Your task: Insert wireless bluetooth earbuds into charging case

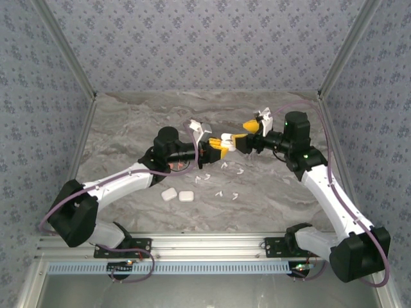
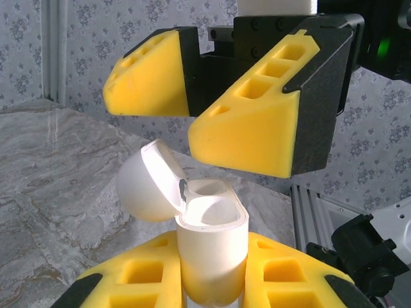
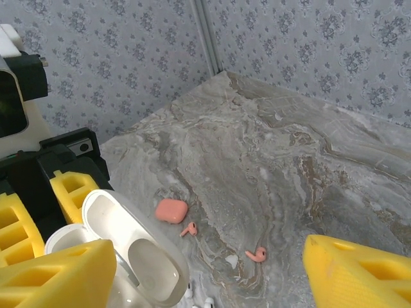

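Near the left gripper [image 2: 212,281] clamping the open case [image 2: 212,240], tiny earbuds [image 3: 256,255] look light and slick, best stem-pinched by the gaping, empty right gripper [image 2: 191,112].

The left yellow-padded pincer [image 2: 215,273] grips an open white case [image 2: 212,250]; the right pincer [image 2: 192,109] gapes just beside that case, arms converging.

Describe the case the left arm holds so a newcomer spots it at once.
Start at the marble table and go to its middle. There the left fingers clamp a white charging case upright, off the surface. Unlike the two closed white cases lying on the table near the left arm, its lid stands open.
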`<move>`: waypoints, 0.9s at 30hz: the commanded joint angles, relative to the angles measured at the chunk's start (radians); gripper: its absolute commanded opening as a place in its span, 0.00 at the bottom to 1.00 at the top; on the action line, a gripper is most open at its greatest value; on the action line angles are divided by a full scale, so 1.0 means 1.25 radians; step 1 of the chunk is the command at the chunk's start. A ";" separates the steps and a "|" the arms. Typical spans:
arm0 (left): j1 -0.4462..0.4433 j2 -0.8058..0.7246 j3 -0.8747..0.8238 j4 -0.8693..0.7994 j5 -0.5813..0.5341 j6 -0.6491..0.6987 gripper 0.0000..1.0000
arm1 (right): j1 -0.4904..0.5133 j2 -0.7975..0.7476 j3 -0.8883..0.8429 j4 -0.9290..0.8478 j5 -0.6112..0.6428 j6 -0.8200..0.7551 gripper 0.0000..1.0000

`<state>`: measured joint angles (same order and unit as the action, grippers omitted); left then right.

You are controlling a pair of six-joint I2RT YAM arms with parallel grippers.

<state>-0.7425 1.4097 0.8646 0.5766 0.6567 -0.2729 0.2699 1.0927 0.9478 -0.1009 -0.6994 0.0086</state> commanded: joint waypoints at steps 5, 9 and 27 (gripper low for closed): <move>-0.005 -0.025 -0.027 0.016 -0.033 0.040 0.00 | -0.047 -0.085 -0.002 -0.059 0.005 0.046 0.80; -0.005 -0.055 -0.076 0.045 -0.072 0.086 0.00 | -0.100 -0.080 -0.031 -0.117 0.051 0.110 0.79; -0.016 -0.156 -0.205 0.132 -0.102 0.206 0.00 | 0.020 0.277 -0.097 -0.196 0.349 0.299 0.58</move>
<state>-0.7597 1.2381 0.5991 0.7074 0.5304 -0.0486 0.2684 1.3983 0.8341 -0.3618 -0.3561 0.3138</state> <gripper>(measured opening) 0.187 0.588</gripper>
